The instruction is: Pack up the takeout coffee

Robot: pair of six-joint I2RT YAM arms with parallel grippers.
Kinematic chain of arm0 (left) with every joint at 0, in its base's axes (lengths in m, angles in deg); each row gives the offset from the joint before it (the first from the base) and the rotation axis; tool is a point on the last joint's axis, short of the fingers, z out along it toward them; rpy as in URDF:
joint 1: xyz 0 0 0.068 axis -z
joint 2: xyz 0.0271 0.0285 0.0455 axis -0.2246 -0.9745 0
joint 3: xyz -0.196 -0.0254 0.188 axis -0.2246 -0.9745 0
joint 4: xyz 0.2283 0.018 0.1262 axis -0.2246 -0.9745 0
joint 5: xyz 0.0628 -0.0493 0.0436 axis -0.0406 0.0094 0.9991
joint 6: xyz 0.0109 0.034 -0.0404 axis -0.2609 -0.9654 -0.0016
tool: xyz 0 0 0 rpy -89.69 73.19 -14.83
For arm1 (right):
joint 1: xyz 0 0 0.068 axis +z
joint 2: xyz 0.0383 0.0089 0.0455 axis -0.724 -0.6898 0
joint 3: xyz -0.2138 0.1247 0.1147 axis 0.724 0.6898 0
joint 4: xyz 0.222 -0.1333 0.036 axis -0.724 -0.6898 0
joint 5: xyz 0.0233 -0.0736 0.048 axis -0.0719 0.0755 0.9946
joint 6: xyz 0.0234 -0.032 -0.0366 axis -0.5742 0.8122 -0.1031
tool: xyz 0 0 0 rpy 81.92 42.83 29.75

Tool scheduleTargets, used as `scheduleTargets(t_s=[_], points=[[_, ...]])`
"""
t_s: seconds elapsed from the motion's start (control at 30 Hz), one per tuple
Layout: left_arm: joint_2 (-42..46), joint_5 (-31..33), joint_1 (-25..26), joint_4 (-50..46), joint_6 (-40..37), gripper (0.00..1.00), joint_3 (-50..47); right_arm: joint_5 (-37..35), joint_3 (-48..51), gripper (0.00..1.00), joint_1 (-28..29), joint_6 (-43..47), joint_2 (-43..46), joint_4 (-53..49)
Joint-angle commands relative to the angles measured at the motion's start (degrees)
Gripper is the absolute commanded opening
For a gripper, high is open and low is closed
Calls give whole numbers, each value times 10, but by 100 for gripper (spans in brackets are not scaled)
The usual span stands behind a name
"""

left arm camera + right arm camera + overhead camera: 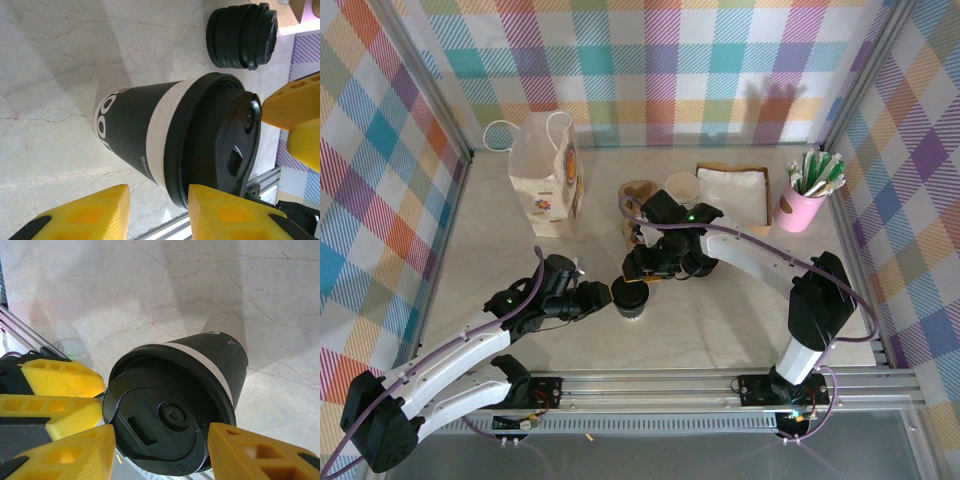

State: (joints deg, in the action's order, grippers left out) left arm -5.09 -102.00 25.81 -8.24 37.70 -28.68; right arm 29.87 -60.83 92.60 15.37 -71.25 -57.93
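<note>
From above, the takeout coffee (pixel 630 298) stands upright on the counter (pixel 740 320) in front of the two arm bases, with its black lid on. The left tool (pixel 603 298) reaches it from the left and the right tool (pixel 638 280) hangs over it from behind. The paper bag (pixel 542 180) stands well apart at the back left; what it holds cannot be seen from here. A pink cup (pixel 798 208) holds green and white sticks, and a tray (pixel 730 166) holds white napkins. A stack of white-rimmed cups (pixel 682 188) stands beside the tray.

From the left wrist, the left tool's fingers (pixel 225 210) stand apart with bare counter in the gap. The cup lies just past their tips, and one tip is against the lid's side. The cup is too wide for that gap, so this tool clamps nothing. A low stack of loose lids (pixel 242 35) sits near the cup.

From the right wrist, the right tool's fingers (pixel 260 455) stand apart on either side of the lid. Whether they press on it I cannot tell.

My judgement is that the lid is seated and the step in hand is taking hold of the cup for the bag. The next move calls for a firm grip on the body below the lid. The cup must then be lifted upright and carried across to the bag's mouth, which the other tool may have to hold wide
</note>
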Motion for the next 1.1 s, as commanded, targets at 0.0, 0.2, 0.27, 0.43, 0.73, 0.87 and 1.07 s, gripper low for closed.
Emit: scheduleTargets(t_s=[0.0, 0.2, 0.27, 0.43, 0.73, 0.87, 1.07], points=[[3, -12, -6, 22, 11, 36, -10, 6, -11, 52, 5, 10, -9, -13], [0, -18, -7, 38, 19, 36, -21, 5, -6, 52, 5, 9, -12, -13], [0, -18, -6, 42, 22, 36, -25, 5, -5, 52, 5, 8, -12, -12], [1, -24, -10, 57, 30, 33, -38, 4, -1, 52, 6, 8, -12, -13], [4, -25, -13, 81, 39, 32, -57, 5, 2, 52, 6, 9, -18, -16], [7, -24, -14, 83, 39, 32, -56, -2, 2, 52, 6, 10, -21, -22], [6, -25, -14, 79, 36, 33, -55, -6, 14, 52, 6, 8, -24, -22]])
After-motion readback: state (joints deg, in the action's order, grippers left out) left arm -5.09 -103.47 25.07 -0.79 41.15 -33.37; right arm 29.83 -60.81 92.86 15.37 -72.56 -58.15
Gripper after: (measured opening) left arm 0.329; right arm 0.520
